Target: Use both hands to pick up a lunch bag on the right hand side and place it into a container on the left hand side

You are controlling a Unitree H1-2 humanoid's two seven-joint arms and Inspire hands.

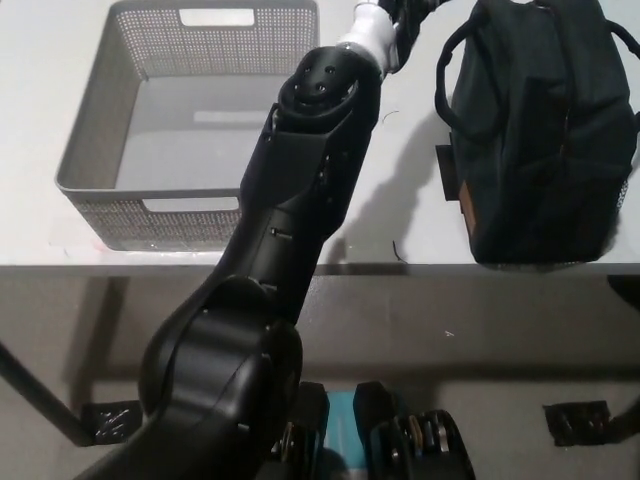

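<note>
The black lunch bag (pixel 540 130) stands upright on the right side of the white table (pixel 410 215), its carry handle (pixel 447 75) looping out to the left. My left arm (pixel 300 200) stretches from the lower left up across the picture. Its white wrist (pixel 368 30) reaches the top edge between the basket and the bag. Only a dark sliver of the left hand (pixel 405 12) shows there, just left of the bag's top, so its fingers cannot be read. The grey mesh basket (pixel 100 130) sits at the left, with nothing in it. My right hand is out of view.
The table's front edge (pixel 420 266) runs across the middle of the picture, with grey floor below it. A strip of bare tabletop separates the basket from the bag. My left arm hides the basket's near right corner.
</note>
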